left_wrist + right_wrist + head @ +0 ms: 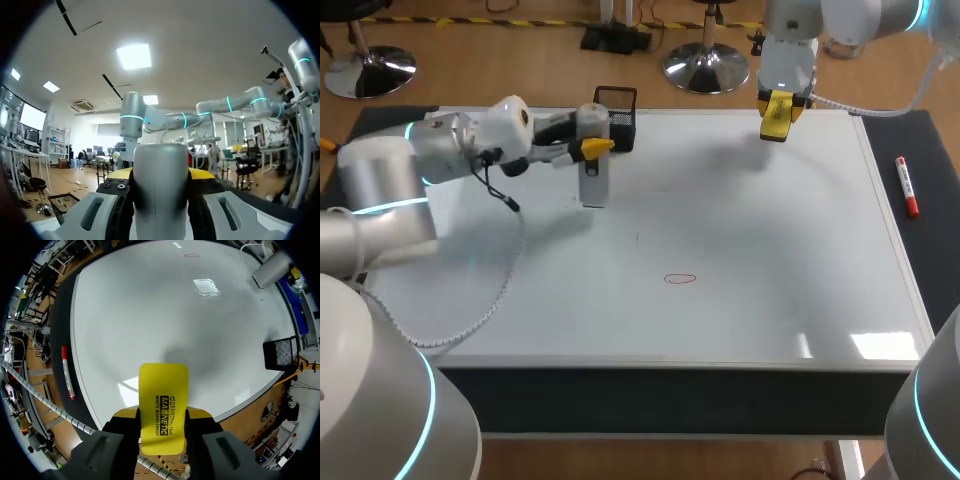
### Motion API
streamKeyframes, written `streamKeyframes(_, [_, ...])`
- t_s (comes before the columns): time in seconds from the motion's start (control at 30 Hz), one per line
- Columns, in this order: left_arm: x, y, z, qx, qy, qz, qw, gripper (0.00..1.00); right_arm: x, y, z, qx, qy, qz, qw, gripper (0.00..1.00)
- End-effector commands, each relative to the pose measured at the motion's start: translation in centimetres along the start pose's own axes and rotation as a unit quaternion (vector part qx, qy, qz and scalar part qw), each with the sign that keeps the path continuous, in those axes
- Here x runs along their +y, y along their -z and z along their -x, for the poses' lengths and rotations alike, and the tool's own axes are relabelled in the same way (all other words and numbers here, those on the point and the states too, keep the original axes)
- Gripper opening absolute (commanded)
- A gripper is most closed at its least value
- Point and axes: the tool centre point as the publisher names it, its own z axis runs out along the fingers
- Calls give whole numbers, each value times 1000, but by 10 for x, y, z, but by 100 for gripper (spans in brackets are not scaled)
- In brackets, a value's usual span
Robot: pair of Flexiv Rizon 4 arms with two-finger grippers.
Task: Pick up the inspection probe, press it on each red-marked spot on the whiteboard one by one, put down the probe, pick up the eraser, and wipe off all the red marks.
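Left gripper (596, 147), in the upper left of the head view, is clamped on the grey probe (592, 185). The probe hangs upright from its yellow tips, just in front of the black basket (617, 112). Its lower end is clear of the whiteboard (770, 230). Right gripper (777, 108), at the upper right, is closed around the yellow eraser (163, 390), above the board's far edge. The only red mark (680, 279) I can find is a small oval in the lower middle, well apart from both tools. I judge the main risk to be order: with the eraser already in hand, a sweep could take the oval off before the probe has pressed it. Both arms must also reach that same spot, so they could meet above it. Pressing off-vertical might let the smooth probe slide in the fingers. The left arm's cable (500, 290) lies on the board and could drag across the ink.
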Motion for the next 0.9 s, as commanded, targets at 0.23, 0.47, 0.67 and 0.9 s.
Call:
streamKeyframes(0.23, [-2, 24, 30, -15, 0, 1, 1000, 0, -1, 2, 0, 3, 1, 0, 1000, 0])
streamKeyframes(0.47, [-1, 30, 43, -23, 4, 11, 1000, 0, -1, 2, 0, 3, 1, 0, 1000, 0])
streamKeyframes(0.67, [2, 34, 50, -31, 7, 10, 999, 0, -1, 2, 0, 3, 1, 0, 1000, 0])
streamKeyframes(0.9, [1, 36, 53, -31, 9, 8, 999, 0, -1, 2, 0, 3, 1, 0, 1000, 0])
